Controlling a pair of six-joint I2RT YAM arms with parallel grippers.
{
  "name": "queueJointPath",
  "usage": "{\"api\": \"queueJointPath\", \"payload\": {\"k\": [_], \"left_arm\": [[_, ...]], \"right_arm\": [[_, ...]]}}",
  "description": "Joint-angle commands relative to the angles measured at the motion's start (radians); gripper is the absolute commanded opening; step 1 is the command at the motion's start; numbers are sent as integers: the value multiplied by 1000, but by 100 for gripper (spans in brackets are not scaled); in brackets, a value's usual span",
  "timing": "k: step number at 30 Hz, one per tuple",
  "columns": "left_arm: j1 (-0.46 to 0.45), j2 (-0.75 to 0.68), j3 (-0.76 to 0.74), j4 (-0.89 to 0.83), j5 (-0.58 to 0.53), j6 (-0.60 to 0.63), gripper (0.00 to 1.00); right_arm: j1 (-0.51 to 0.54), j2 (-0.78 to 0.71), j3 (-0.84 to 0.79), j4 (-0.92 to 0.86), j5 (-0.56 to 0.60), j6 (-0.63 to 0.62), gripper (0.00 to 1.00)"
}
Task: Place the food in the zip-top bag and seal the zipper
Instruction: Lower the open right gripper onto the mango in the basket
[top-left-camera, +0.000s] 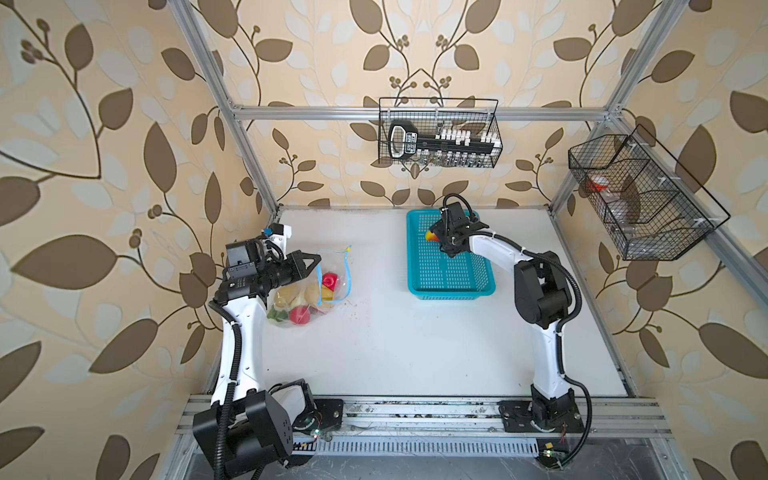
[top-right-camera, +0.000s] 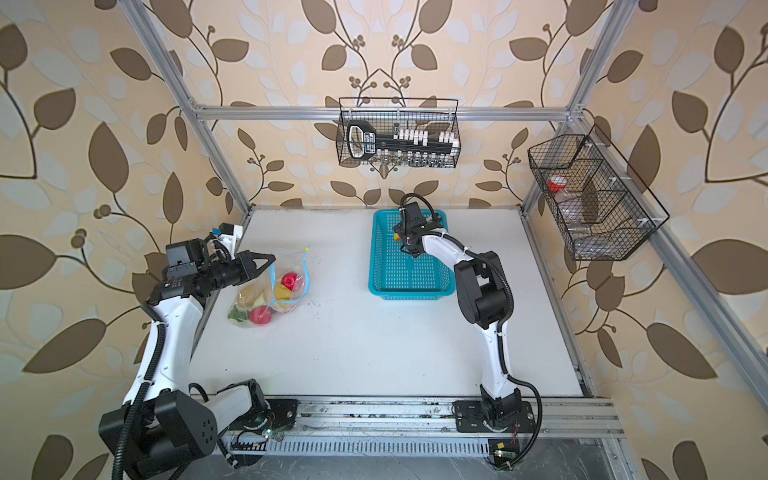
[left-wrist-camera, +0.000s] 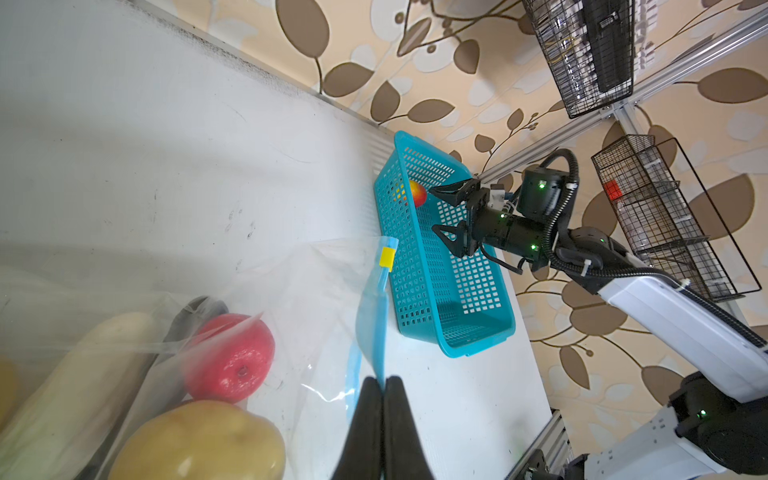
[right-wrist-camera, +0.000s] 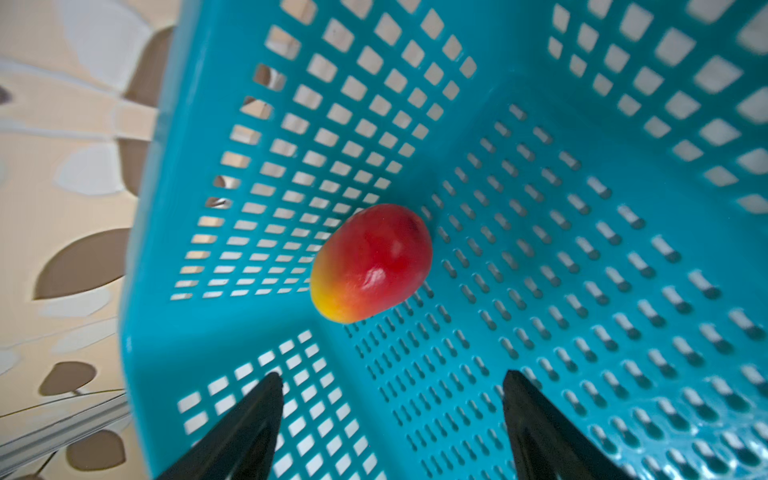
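One fruit (right-wrist-camera: 371, 263) is left outside the bag (left-wrist-camera: 299, 291); it lies in the far corner of the basket (right-wrist-camera: 582, 208), on the bag's side, close against the perforated wall. The right gripper (right-wrist-camera: 392, 376) hangs over it with jaws wide apart and nothing between them; the fruit sits beyond the tips, untouched. The left gripper (left-wrist-camera: 383, 380) is pinched tight on the zipper (left-wrist-camera: 374, 316), holding one lip of the bag up off the table (left-wrist-camera: 166, 145); the yellow slider (left-wrist-camera: 387, 256) sits at the strip's far end; the other food (left-wrist-camera: 230, 357) already lies inside.

The step in hand looks like the grasp of that last fruit. To do it well, I judge the jaws should go down until they straddle its widest part, across the short axis; the skin is glossy and rounded, so a pinch near the tapered yellow end would likely squirt it out. The corner is tight; one finger must slip between fruit and wall, so coming in from the basket's open side seems safer than a straight drop. Close gently; lift clear of the rim before crossing. The left side's job is a wide mouth; a sagging lip would block the drop.
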Motion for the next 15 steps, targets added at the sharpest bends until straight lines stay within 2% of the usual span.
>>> {"api": "queueJointPath", "payload": {"k": [1, 15], "left_arm": [[10, 14, 14, 3, 38, 37, 0], [11, 24, 24, -10, 46, 34, 0]], "right_arm": [[0, 25, 32, 9, 15, 53, 82], [-8, 93, 70, 71, 0, 129, 77]]}}
